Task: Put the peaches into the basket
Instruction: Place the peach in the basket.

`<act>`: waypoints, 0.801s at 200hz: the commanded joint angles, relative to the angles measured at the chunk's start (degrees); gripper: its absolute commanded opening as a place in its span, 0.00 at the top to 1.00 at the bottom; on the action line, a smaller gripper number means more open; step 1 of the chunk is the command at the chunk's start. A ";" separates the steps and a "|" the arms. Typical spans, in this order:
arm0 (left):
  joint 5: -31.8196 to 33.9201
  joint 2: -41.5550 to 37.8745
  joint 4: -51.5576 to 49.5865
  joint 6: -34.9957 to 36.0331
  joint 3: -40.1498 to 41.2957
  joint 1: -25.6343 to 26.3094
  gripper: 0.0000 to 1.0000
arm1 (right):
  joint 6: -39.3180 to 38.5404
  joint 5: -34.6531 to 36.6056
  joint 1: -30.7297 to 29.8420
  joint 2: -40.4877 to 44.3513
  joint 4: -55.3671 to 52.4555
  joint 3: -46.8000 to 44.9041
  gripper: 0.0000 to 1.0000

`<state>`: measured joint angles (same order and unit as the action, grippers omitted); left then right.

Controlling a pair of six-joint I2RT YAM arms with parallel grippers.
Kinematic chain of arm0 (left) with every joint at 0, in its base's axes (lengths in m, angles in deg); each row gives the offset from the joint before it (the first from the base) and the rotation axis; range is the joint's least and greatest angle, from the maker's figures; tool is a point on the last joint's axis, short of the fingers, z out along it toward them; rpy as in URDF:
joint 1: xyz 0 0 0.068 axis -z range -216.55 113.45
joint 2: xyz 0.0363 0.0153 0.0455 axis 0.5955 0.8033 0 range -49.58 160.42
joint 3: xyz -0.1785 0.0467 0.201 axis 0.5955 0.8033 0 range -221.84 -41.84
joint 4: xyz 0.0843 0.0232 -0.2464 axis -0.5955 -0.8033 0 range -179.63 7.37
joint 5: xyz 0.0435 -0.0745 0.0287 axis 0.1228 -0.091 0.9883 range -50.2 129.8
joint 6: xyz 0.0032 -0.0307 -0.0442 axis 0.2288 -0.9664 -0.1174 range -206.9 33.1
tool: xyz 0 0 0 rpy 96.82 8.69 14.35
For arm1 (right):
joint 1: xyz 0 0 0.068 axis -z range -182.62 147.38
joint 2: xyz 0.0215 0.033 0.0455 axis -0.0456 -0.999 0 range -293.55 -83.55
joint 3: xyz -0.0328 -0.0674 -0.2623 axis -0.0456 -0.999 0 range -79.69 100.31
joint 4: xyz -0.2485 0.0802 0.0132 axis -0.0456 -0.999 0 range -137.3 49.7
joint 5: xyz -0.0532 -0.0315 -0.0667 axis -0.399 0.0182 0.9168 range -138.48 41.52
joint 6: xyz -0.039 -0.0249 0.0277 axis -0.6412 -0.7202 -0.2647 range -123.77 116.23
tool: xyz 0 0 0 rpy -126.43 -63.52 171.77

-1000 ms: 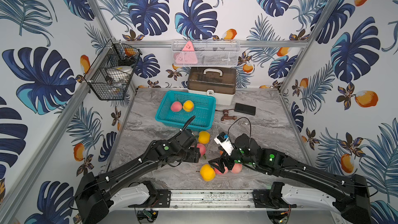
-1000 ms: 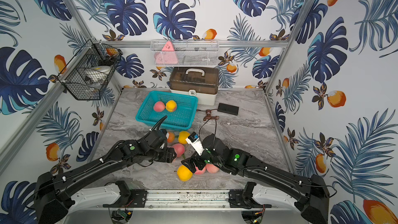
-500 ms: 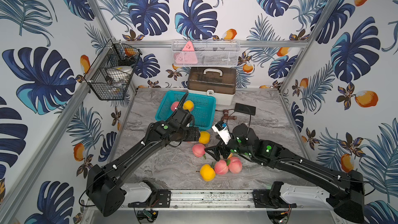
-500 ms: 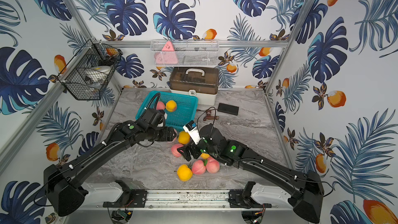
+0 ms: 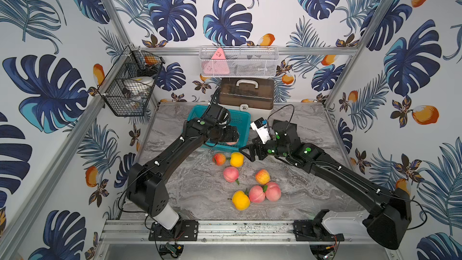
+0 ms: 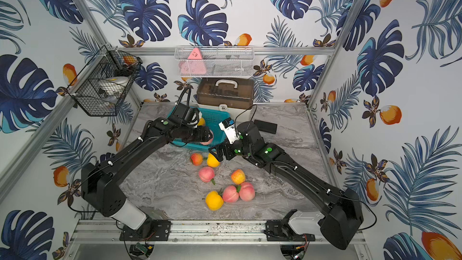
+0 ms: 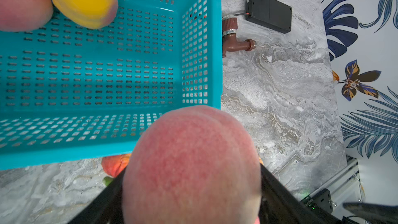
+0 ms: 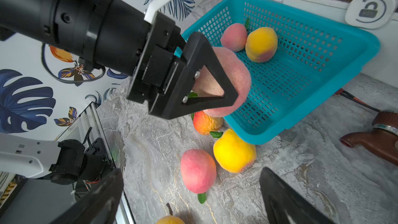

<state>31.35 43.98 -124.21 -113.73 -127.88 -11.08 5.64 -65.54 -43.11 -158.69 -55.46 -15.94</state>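
Seven peaches (image 5: 231, 174) lie on the desk (image 5: 300, 191), two in the basket (image 5: 241, 121). Left jaws, part-open, clamp a tenth peach (image 7: 191, 164) over the basket's rim; right jaws stand wide open, empty.

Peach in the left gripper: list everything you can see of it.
The peach is round and pink with a deeper red blush, a shallow crease and a small green leaf at its stem end. Its skin looks matte and finely speckled, like a toy's. The left gripper is shut on it, with black fingers on opposite sides. It hangs over a near corner of the basket rim, not yet inside. Nothing but the fingers appears to touch it.
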 commanded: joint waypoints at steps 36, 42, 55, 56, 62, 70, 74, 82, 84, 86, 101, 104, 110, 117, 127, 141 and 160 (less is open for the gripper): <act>6.71 9.02 -0.07 4.50 -9.10 -0.09 0.24 | -0.58 -2.14 4.12 -2.55 -1.71 2.96 0.00; 7.47 10.15 -0.37 5.11 -10.05 -0.09 0.24 | -0.69 -2.31 4.48 -2.65 -2.01 3.09 0.00; 9.34 12.28 -0.83 6.43 -12.35 -0.14 0.23 | -1.04 -2.53 5.12 -2.74 -2.48 3.14 0.00; 9.47 12.40 -0.85 6.52 -12.51 -0.10 0.23 | -1.09 -2.54 5.14 -2.74 -2.50 3.14 0.00; 10.10 13.44 -0.92 7.14 -13.51 -0.10 0.23 | -1.22 -2.61 5.40 -2.74 -2.72 3.14 0.00; 10.80 14.84 -1.12 7.80 -14.73 -0.16 0.23 | -1.48 -2.54 5.71 -2.83 -2.97 3.05 0.00; 11.20 15.36 -1.26 8.11 -15.50 -0.15 0.23 | -1.53 -2.54 5.92 -2.89 -3.19 3.05 0.00; 12.54 16.95 -1.63 8.92 -17.05 -0.15 0.23 | -1.75 -2.54 6.29 -3.05 -3.58 3.14 0.00; 12.74 17.53 -1.83 9.08 -17.47 -0.16 0.23 | -1.76 -2.50 6.38 -3.08 -3.70 3.20 0.00; 12.99 17.80 -2.05 9.23 -17.93 -0.10 0.23 | -1.83 -2.53 6.52 -3.20 -3.95 3.29 0.00; 13.55 20.51 -2.56 10.04 -20.45 -0.10 0.23 | -2.35 -2.13 7.15 -3.39 -4.91 3.81 0.00; 13.69 20.96 -2.67 10.16 -20.98 -0.15 0.23 | -2.41 -2.04 7.25 -3.37 -5.02 3.84 0.00; 14.10 22.05 -2.84 10.47 -21.97 -0.22 0.23 | -2.50 -1.93 7.21 -3.36 -5.11 3.84 0.00; 14.23 23.18 -3.11 10.72 -23.21 -0.19 0.23 | -2.64 -1.88 7.25 -3.27 -5.22 3.83 0.00; 14.33 24.91 -3.34 11.13 -25.01 -0.16 0.22 | -2.63 -2.00 7.25 -3.27 -5.39 3.97 0.00; 14.16 26.97 -3.59 11.61 -26.94 -0.18 0.22 | -2.64 -2.31 9.01 -3.34 -5.58 4.09 0.00; 14.55 29.15 -3.26 12.23 -28.19 -0.19 0.22 | -3.06 -2.63 9.29 -3.52 -6.13 4.55 0.00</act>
<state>44.49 71.13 -126.77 -103.46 -154.41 -11.14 3.67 -67.57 -34.19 -162.05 -60.40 -12.29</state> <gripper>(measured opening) 0.799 0.998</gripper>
